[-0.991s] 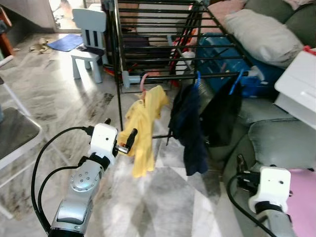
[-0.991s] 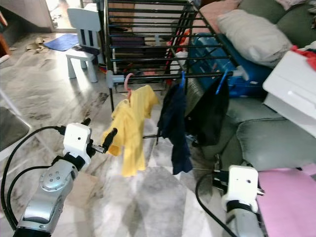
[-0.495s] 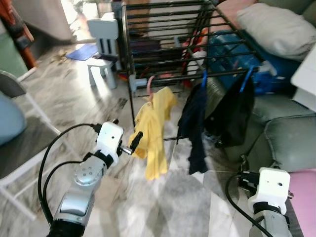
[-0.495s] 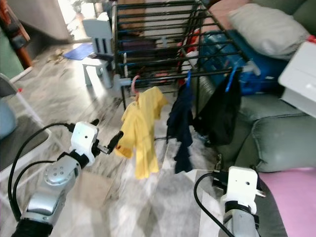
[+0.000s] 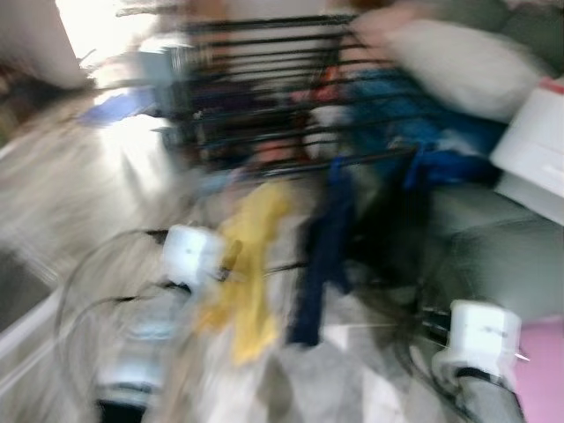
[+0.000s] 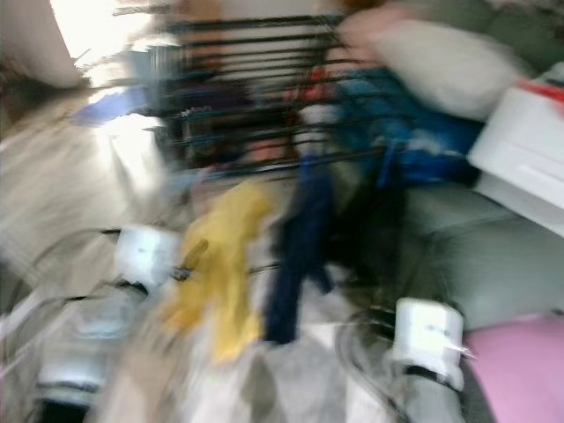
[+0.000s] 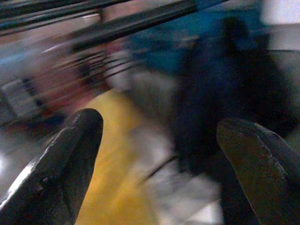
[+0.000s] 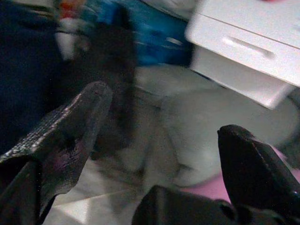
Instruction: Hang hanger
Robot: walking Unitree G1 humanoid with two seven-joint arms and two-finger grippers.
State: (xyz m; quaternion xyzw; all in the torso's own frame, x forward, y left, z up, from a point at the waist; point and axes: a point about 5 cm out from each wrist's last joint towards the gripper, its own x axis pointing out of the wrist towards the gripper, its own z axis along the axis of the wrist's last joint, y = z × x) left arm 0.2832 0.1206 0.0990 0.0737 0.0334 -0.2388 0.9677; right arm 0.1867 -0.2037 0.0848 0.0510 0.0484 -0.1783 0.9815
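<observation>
- Blurred; bare floor (image 5: 106, 185) open on the left, sofa (image 5: 493, 238) close on the right.
- Yellow shirt (image 5: 247, 264) hanging under the rack (image 5: 291, 97); hanger itself not distinguishable.
- Left gripper (image 7: 154, 136) spread apart, empty, facing shirt; right gripper (image 8: 161, 136) spread apart, empty.

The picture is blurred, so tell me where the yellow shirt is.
In the left eye view the yellow shirt hangs from the black drying rack, left of the navy garment and just beyond the open left end effector.

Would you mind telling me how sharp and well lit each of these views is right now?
Both eye views are heavily motion-blurred, with blown-out glare at the upper left; the yellow garment and drying rack are only smears. In the left wrist view the background is blurred while the open left gripper is sharper. In the right wrist view the open right gripper and white drawer unit look clearest.
</observation>
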